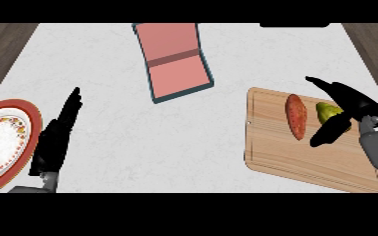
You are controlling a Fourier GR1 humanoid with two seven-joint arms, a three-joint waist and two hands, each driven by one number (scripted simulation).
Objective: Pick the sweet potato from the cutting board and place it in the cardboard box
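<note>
- Head view, task status: the sweet potato [296, 116] lies lengthwise on the cutting board [295, 162] at the right of the tabletop [148, 140]. It has not been lifted, so the pick is judged not yet done.
- Head view, destination: the cardboard box [175, 60] sits at the far centre, well apart from the cutting board, its reddish interior showing and nothing visible inside. Placement remains outstanding.
- Head view, right robot hand [341, 111]: positioned over the right part of the cutting board, just to the right of the sweet potato. Its fingers are spread and only slightly curved, with the fingers pointing left on the far side and the thumb reaching toward the near side. It has hold of nothing. Contact with the sweet potato is not evident.
- Head view, adjacent item: a yellow-green vegetable [328, 111] lies on the board partly beneath the right robot hand; whether the hand touches it cannot be told.
- Head view, left robot hand [55, 137]: at rest at the near left, fingers straight, beside a patterned plate [16, 130], carrying nothing.
- Remaining steps, as judged: grasp, lift, transfer to the far left, release in the box.
</note>
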